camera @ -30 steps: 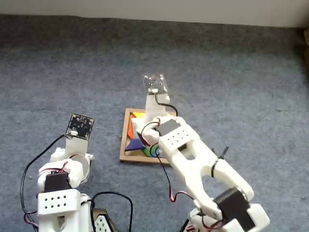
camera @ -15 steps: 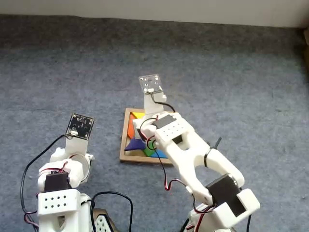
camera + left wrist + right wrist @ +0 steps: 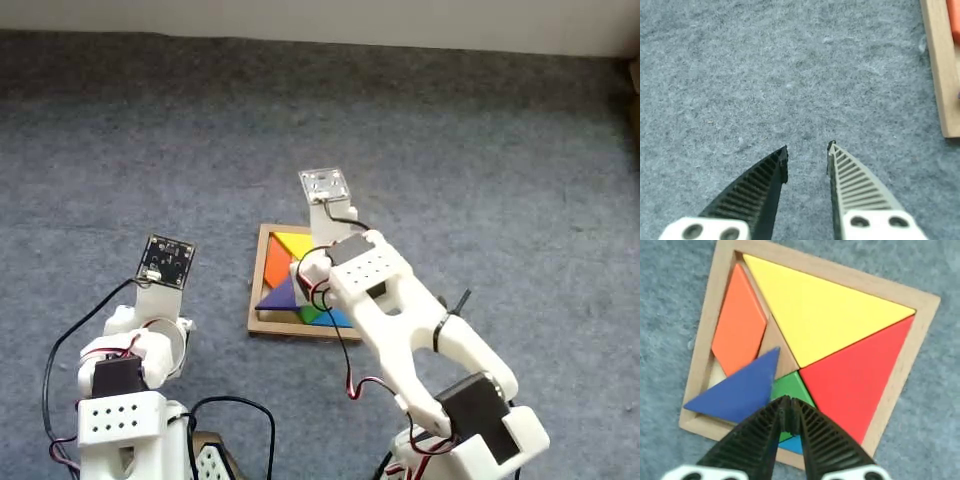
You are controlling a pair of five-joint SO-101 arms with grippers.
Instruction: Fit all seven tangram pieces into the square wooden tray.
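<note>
The tray (image 3: 840, 277) is pale bare wood, matt, and the tangram pieces (image 3: 820, 315) inside it look smooth with a flat painted finish. Around the tray it's fuzzy grey carpet (image 3: 765, 65), rough and felt-like. My left pincer (image 3: 807, 150) and right pincer (image 3: 789, 407) are both ribbed matt plastic.

1. Nothing readable anywhere here: no words, numbers, labels or signs.
2. The wooden tray (image 3: 840, 278) is plain bare wood, and the coloured pieces (image 3: 825, 315) are flat solid colours with no print.
3. The small circuit boards (image 3: 166, 260) on the arms' wrists may carry tiny marks, but they're too small to make out.
</note>
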